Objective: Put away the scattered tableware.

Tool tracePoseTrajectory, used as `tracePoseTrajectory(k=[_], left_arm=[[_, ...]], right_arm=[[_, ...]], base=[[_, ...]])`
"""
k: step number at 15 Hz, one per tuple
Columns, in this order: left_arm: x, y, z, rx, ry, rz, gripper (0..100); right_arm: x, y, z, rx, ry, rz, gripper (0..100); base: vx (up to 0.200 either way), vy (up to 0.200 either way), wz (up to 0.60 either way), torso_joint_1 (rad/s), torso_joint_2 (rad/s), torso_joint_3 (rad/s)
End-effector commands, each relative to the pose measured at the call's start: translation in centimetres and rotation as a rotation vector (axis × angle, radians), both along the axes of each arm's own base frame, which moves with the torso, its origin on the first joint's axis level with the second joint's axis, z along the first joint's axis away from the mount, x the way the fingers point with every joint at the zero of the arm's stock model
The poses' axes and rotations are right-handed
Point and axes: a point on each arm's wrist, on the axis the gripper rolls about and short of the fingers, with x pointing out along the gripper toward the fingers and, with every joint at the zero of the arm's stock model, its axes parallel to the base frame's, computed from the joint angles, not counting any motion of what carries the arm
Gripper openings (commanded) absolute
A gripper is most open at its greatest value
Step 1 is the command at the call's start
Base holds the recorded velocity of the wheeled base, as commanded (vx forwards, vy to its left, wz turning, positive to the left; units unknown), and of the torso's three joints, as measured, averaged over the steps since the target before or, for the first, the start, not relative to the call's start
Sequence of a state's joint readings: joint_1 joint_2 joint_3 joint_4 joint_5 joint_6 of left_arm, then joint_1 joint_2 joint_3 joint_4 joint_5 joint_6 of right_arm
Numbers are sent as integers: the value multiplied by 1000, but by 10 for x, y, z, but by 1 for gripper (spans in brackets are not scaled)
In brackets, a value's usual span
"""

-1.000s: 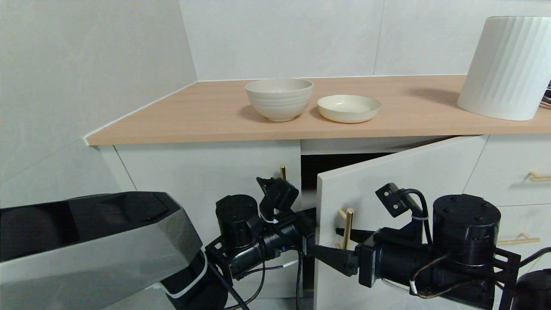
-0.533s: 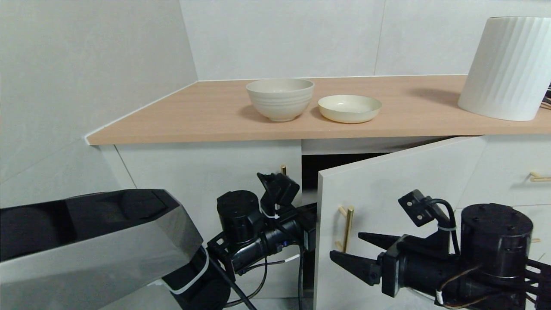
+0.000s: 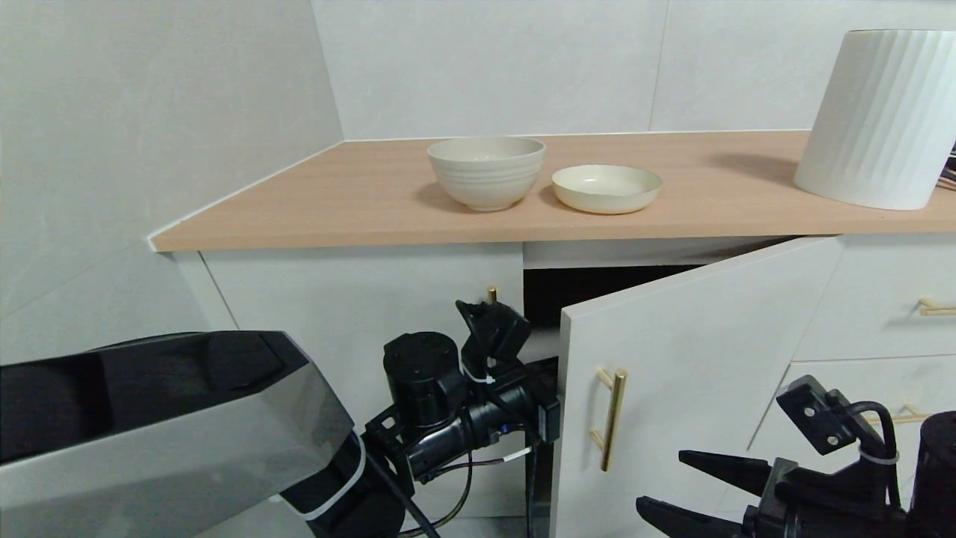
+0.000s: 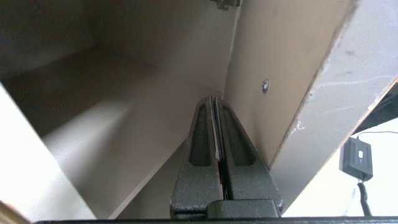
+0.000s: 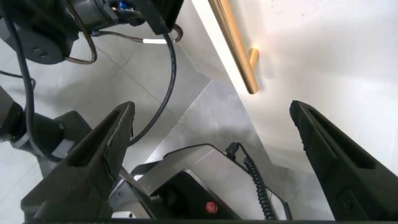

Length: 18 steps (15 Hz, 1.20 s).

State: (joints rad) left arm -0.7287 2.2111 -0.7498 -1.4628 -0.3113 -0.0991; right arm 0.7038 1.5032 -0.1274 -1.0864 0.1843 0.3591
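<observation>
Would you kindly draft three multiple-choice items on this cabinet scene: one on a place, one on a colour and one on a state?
1. Where does the deep bowl stand?
A) inside the cabinet
B) on the countertop, beside the shallow dish
C) on the floor

2. What colour is the door handle?
A) black
B) red
C) gold

3. In what state is the right gripper?
A) open, holding nothing
B) shut on the handle
C) shut on the bowl

Answers:
1 B: the head view shows it on the wooden top next to the dish.
2 C: the bar gleams gold.
3 A: its fingers are spread apart with nothing between them.
</observation>
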Motion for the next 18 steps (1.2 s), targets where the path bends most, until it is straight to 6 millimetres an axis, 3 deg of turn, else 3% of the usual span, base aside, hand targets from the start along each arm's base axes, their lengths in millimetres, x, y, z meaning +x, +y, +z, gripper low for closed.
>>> tracePoseTrajectory(k=[1,7,11,18], left_arm=[[-2,0,0,0,3,-2,0],[-3,-1,1,-3,2,-2,0],[-3,-2,0,0,5,-5,0],[-2,-3,-2,3,6,-5,0]], right_arm=[[-3,-2,2,7,-9,-1,100],[-5,-3,0,4,-2,11,100],[-6,-2,-3,2,21,48,100],[-9,-1,-5,-3,29,68,100]], base=[[0,0,0,0,0,0],[0,0,0,0,0,0],[-200,0,0,2,2,0],[0,0,0,0,0,0]])
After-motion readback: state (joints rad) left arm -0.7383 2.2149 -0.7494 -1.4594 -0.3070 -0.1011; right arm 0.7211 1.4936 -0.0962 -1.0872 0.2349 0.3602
